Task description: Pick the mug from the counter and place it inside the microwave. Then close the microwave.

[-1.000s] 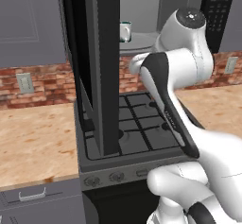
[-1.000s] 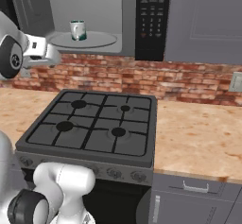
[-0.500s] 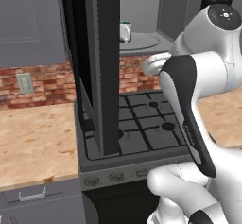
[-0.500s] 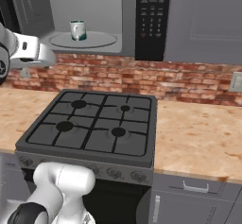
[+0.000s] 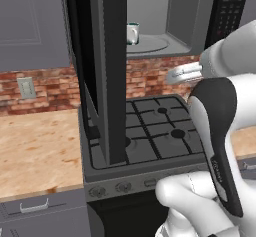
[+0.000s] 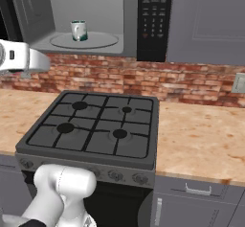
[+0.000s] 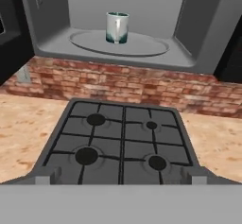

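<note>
Mug (image 7: 116, 27) upright inside microwave (image 7: 198, 53) above stovetop (image 7: 120, 142)

Mug (image 7: 116, 27) upright on microwave turntable (image 7: 137, 46)

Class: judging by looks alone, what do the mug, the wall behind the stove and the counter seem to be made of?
Mug: probably glazed ceramic, glossy pale sides with a teal rim.
Wall: looks like matte red brick, pale mortar lines.
Counter: seemingly wood or wood-look laminate, tan grain with reddish blotches.
</note>
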